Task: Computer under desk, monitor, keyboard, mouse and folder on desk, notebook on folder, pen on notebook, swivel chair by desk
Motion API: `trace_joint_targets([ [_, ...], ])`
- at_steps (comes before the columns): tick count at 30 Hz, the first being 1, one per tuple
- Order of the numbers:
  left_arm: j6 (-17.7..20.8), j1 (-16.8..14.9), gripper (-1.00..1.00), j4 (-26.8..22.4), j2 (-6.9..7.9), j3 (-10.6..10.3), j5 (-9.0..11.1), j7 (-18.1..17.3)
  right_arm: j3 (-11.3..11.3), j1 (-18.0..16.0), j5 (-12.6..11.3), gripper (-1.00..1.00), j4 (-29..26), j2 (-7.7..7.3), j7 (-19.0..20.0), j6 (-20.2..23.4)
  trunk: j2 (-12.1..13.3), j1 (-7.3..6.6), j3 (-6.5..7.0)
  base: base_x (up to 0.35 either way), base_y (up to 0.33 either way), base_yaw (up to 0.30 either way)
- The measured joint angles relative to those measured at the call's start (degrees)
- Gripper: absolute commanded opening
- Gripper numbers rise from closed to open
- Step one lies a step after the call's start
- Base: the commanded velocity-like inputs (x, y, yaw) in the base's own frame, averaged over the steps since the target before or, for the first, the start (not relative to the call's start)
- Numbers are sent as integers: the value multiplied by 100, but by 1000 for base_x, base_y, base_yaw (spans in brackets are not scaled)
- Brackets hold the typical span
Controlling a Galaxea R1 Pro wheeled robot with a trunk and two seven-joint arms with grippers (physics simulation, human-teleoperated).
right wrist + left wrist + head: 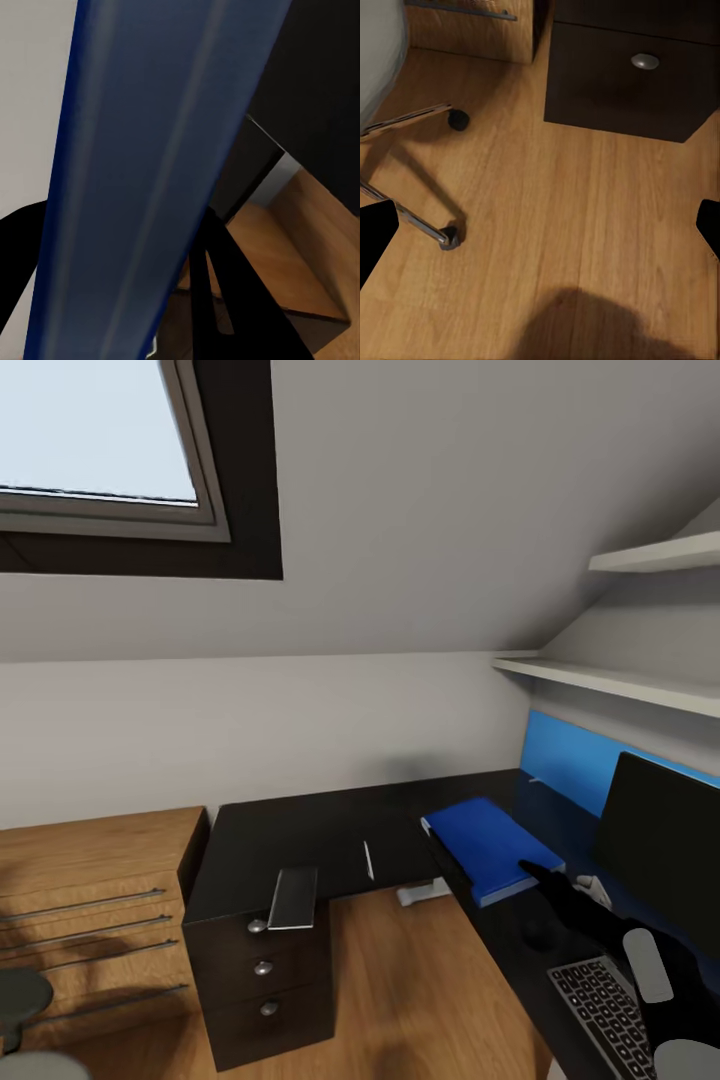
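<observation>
Setting the folder [492, 850] onto the desk [300, 830], by the look of it: bright blue, lying flat on the black top at about four to five o'clock in the head view, near end at the right gripper [540, 875]. Close against the gripper in the right wrist view too, the folder [150, 180] running as a long blue band between the dark fingers [22, 255], apparently gripped, though contact on both faces cannot be confirmed from that blurred angle. Just past the folder at three o'clock, the monitor [665, 850] standing upright before a blue wall panel [565, 755]. Down at four o'clock, the keyboard [605, 1005] on the desk, partly under the arm. Between keyboard and folder, a small dark lump, possibly the mouse [535, 932]. Over at nine o'clock from the folder, the pen [368, 860] lying on the desk, and farther left a flat grey slab [294, 897] overhanging the drawer unit [262, 970].

Left fingers [375, 240] spread wide with nothing held, pointing down at wood floor [570, 225], chair [405, 120] base beside them.

Next, likely: lowering the folder fully flat beside the mouse, releasing, drawing back without dragging it, then fetching the notebook.
</observation>
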Motion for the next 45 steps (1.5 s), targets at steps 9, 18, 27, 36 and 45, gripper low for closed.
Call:
trace_joint_targets([
  [9, -1, 1, 100, 0, 0, 2, -2, 0, 1, 0, 5, -100, 8, 4, -15, 1, 0, 1, 0, 158, -96, 0],
  [18, -2, 0, 100, -1, 0, 3, -3, -1, -6, 0, 2, -100, 447, -19, -189, 1, 0, 2, 0, 9, -5, 0],
  [27, -2, 1, 100, -1, 3, -3, -2, 0, -304, 0, -13, -100, 506, -12, -603, 12, -1, 0, 0, 81, 0, 0],
  [36, -2, 4, 100, -1, 7, -6, -2, 0, -396, 0, -28, -100, 509, -2, -647, 7, 0, 2, 0, 102, 0, 0],
  [45, -3, 1, 100, 0, 12, -6, 4, 0, -398, 0, -32, -100, 496, 6, -635, 6, 0, 1, 0, 106, -68, 0],
])
